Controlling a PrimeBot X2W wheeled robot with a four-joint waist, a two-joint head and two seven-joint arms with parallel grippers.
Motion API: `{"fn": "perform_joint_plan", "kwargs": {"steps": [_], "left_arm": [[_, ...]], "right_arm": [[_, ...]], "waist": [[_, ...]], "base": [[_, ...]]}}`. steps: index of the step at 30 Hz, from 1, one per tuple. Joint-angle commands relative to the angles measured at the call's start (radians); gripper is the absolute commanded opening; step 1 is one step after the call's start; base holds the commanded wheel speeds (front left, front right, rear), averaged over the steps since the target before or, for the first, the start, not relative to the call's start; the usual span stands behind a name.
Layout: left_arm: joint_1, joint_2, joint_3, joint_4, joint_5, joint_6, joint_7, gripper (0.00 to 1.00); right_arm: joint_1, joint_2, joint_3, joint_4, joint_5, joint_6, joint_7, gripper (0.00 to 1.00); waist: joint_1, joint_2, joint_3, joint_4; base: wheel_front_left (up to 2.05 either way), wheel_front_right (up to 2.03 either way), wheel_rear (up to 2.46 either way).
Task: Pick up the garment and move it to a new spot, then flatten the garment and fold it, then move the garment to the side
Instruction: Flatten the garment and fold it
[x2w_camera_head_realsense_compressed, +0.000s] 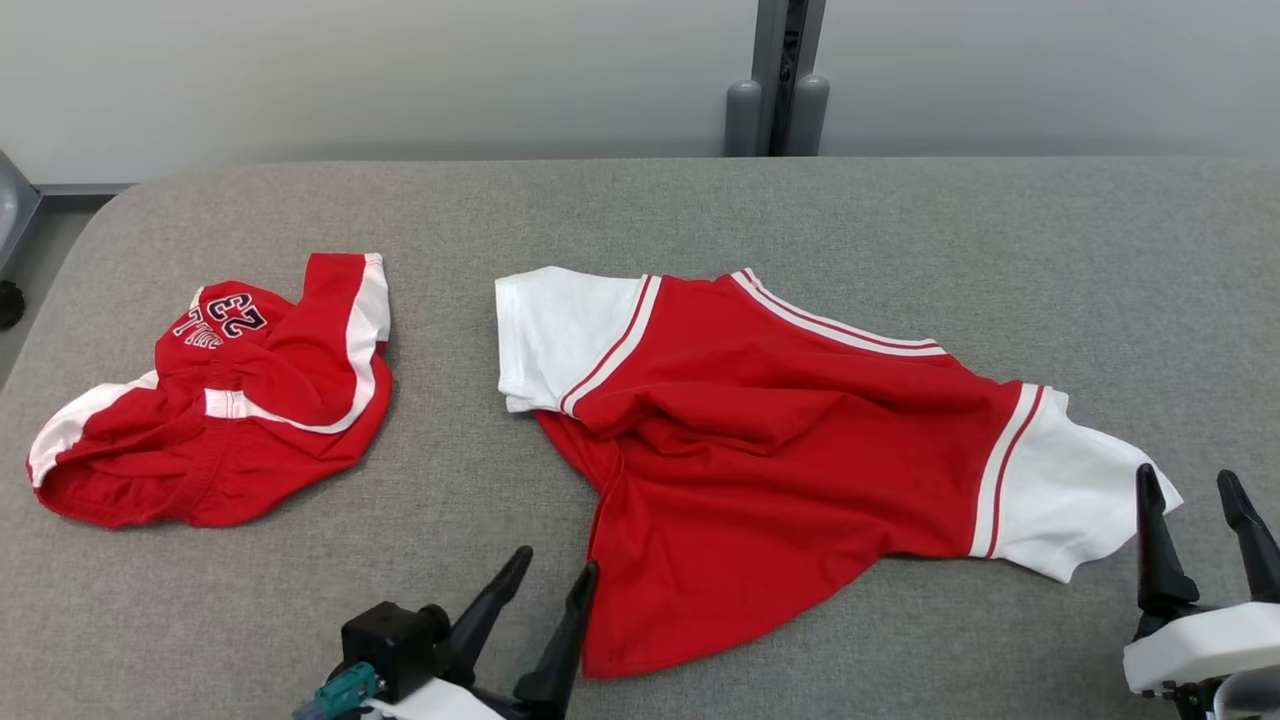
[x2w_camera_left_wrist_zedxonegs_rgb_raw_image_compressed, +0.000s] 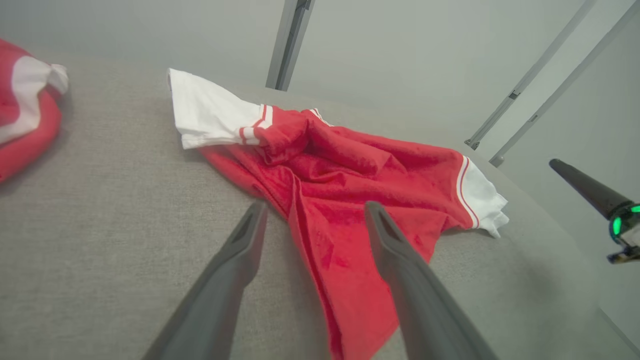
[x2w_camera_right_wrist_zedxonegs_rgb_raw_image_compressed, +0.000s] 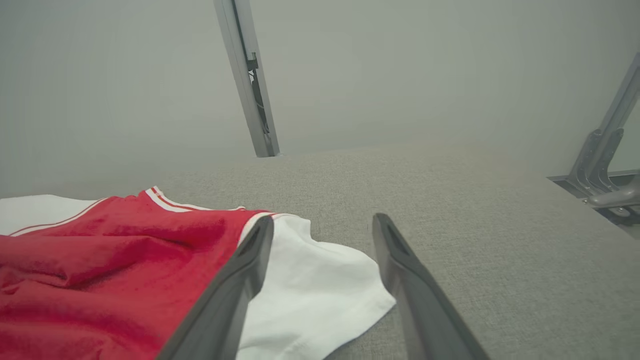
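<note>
Two grippers show at the bottom of the head view: the left gripper left of centre, the right gripper at lower right, both spread wide and holding nothing. One rumpled red cloth shirt with white short sleeves lies mid-frame on the grey fabric tabletop. One bunched red-and-white numbered garment lies at the left.

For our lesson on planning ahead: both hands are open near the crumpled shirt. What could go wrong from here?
1. The left hand sits by a fold in the shirt; it may pinch one layer only, leaving it bunched.
2. The right hand is at the edge of the white sleeve; a shallow grip could slip.
3. The red shorts lie to the left; a move that way might land on them.
</note>
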Motion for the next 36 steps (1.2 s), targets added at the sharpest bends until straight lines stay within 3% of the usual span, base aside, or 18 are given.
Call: {"fn": "perform_joint_plan", "kwargs": {"steps": [1, 20, 33, 34, 36], "left_arm": [[0.004, 0.007, -0.009, -0.003, -0.015, -0.001, 0.008, 1.0], [-0.018, 0.059, -0.098, -0.02, -0.281, -0.002, 0.234, 1.0], [-0.055, 0.072, -0.139, 0.0, -0.394, -0.002, 0.287, 1.0], [-0.058, 0.074, -0.141, 0.001, -0.396, -0.002, 0.284, 0.98], [-0.061, 0.077, -0.148, 0.003, -0.403, -0.002, 0.283, 0.75]], "right_arm": [[-0.015, -0.014, 0.002, 0.013, 0.009, 0.0, 0.005, 1.0], [-0.202, -0.172, 0.097, 0.305, 0.222, 0.0, 0.056, 1.0], [-0.318, -0.225, 0.254, 0.468, 0.36, 0.0, 0.11, 1.0], [-0.324, -0.228, 0.263, 0.476, 0.371, 0.0, 0.111, 1.0], [-0.336, -0.231, 0.278, 0.495, 0.396, 0.0, 0.121, 1.0]], "waist": [[0.0, 0.0, 0.007, 0.003], [0.0, 0.0, 0.072, 0.014], [0.0, 0.0, 0.106, 0.023], [0.0, 0.0, 0.107, 0.024], [0.0, 0.0, 0.106, 0.026]], "base": [[0.0, 0.0, 0.0], [0.0, 0.0, 0.0], [0.0, 0.0, 0.0], [0.0, 0.0, 0.0], [0.0, 0.0, 0.0]]}}
